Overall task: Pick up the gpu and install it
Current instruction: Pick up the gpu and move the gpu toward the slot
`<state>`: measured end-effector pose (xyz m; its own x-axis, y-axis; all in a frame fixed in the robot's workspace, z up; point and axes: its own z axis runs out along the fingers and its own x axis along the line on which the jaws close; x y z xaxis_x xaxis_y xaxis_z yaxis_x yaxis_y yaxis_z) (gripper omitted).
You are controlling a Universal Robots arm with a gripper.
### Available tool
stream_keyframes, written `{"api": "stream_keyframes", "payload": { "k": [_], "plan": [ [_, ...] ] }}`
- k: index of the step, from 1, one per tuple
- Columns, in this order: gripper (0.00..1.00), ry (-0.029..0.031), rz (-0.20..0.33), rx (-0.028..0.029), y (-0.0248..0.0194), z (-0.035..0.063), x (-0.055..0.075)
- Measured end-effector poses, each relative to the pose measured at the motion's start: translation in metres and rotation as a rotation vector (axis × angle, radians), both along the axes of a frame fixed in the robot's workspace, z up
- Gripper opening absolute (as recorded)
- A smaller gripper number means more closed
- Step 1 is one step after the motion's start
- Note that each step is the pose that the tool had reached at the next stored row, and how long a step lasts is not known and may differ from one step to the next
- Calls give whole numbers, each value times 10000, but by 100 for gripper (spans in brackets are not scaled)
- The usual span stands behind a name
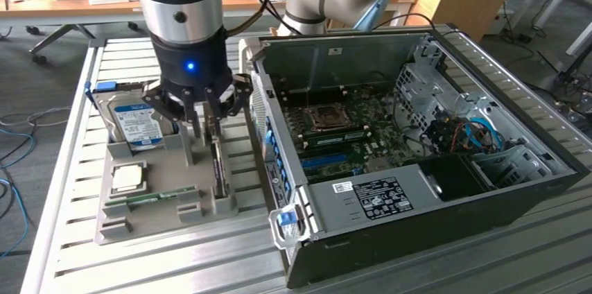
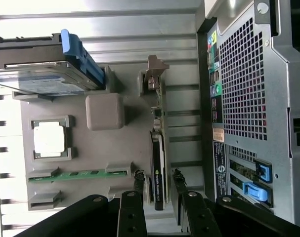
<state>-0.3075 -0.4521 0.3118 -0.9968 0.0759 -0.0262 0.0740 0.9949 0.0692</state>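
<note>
gripper (image 1: 205, 127) down over the tray (image 1: 157, 221); jaws about half open, one finger (image 2: 138, 183) each side of the gpu (image 2: 157, 165); in the wrist view a thin gap shows on both sides, so straddling, no grip on anything; gpu stands on edge in its slot along the tray edge nearest the case (image 1: 416, 190), bracket (image 2: 152, 74) at the end toward the hdd (image 1: 138, 124); fingers sit at the other, dark-faced end of the card; tray on the bench (image 1: 185, 266) just beside the case's rear panel; hdd upright in the tray corner away from the case, blue tab on top; cpu (image 1: 127, 177) flat in its pocket mid-tray, next to the hdd; ram (image 1: 148, 199) on edge in the slot past the cpu; case lies on its side, open, board face up, on the exterior view's right; blue light lit on the wrist above the fingers
</note>
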Motion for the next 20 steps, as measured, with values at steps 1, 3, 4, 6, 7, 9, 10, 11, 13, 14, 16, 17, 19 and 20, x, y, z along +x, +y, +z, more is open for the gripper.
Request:
{"api": "stream_keyframes", "payload": {
  "k": [1, 3, 4, 6, 7, 9, 10, 11, 13, 14, 16, 17, 19, 20],
  "plan": [
    [36, 0, 0, 0, 0, -10, 0],
    [36, 2, -1, -2, 0, -16, 0],
    [36, 1, -2, -1, 0, -19, 4],
    [36, 0, 0, 0, 0, -24, 18],
    [36, -1, 0, 1, 0, -26, 24],
    [36, 0, -3, 0, 1, -41, 26],
    [36, 0, -2, -1, 0, -55, 28],
    [36, 1, -1, -1, 0, -72, 29],
    [36, 1, -1, -1, 0, -106, 30],
    [36, 1, -1, -1, 0, -124, 31],
    [36, 1, -1, 0, 0, -159, 32],
    [36, 0, 0, -1, 0, -175, 33],
    [36, 0, 0, 0, 0, -206, 36],
    [36, 1, 0, -1, 0, -220, 38]
  ]
}}
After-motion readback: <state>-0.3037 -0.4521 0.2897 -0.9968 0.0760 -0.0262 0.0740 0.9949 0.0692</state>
